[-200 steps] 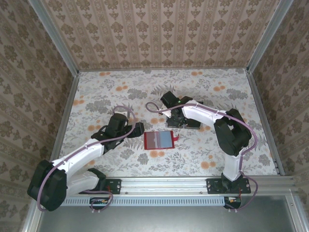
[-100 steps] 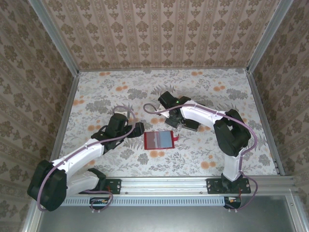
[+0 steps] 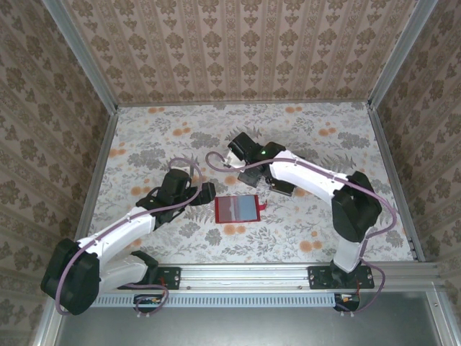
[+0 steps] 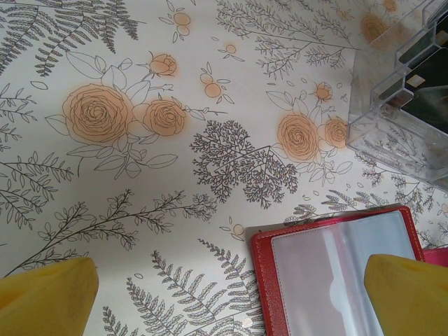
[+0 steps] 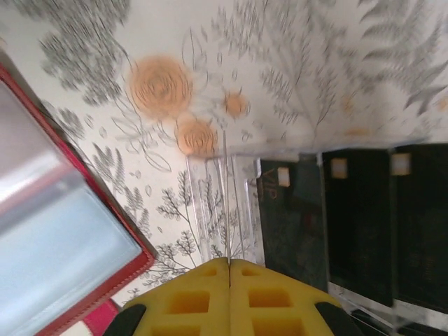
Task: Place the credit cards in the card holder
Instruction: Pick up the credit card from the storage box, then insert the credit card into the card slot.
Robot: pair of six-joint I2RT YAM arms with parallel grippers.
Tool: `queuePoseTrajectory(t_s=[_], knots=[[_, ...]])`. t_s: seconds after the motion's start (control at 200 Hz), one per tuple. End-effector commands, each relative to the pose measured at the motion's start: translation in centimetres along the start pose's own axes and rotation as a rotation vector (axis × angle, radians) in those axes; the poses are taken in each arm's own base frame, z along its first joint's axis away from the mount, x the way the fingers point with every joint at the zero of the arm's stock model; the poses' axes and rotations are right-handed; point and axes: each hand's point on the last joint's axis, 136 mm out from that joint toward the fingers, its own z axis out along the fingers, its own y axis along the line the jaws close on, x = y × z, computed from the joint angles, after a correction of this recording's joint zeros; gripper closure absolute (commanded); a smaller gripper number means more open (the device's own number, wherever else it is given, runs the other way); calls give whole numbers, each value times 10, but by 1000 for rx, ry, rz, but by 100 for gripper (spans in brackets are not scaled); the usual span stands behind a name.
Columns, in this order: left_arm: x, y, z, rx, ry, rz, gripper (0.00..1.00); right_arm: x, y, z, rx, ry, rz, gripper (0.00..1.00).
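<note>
Right fingers [image 5: 189, 302] further left, credit card [image 5: 227, 196] between.

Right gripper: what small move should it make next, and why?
The right gripper is shut on what looks like a card seen edge-on, over the clear tray. It should probably swing toward the card holder, which lies open with its pockets facing up.

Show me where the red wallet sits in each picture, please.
Top external: wallet near the centre, lying open.
Left wrist: wallet at the bottom right.
Right wrist: wallet along the lower left edge.
Shared landmark: the clear tray beside it.
</note>
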Motion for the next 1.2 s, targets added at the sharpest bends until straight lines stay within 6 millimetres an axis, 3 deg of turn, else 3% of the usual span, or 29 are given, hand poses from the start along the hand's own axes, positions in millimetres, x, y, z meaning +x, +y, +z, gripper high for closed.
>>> queuePoseTrajectory(t_s=[0.0, 0.215, 0.39, 0.465, 0.495, 0.63, 0.835, 1.195], knots=[[-1, 3, 1, -4, -3, -10, 0, -17, -3, -37, 27, -87, 57, 100], [2, 7, -2, -19, 12, -2, 0, -21, 15, -58, -46, -177, 292, 100], [12, 12, -4, -37, 53, 25, 0, -25, 40, -81, -230, -346, 587, 100], [18, 14, -4, -46, 84, 37, 0, -21, 52, -76, -305, -380, 705, 100], [21, 15, -3, -51, 97, 41, 0, -21, 52, -86, -331, -422, 755, 100], [32, 19, 0, -72, 139, 61, 0, -7, 67, -71, -407, -463, 917, 100], [42, 15, 3, -103, 167, 133, 0, 10, 85, -43, -455, -443, 1006, 100], [56, -4, 13, -172, 185, 291, 0, 27, 84, -22, -518, -459, 1125, 100]])
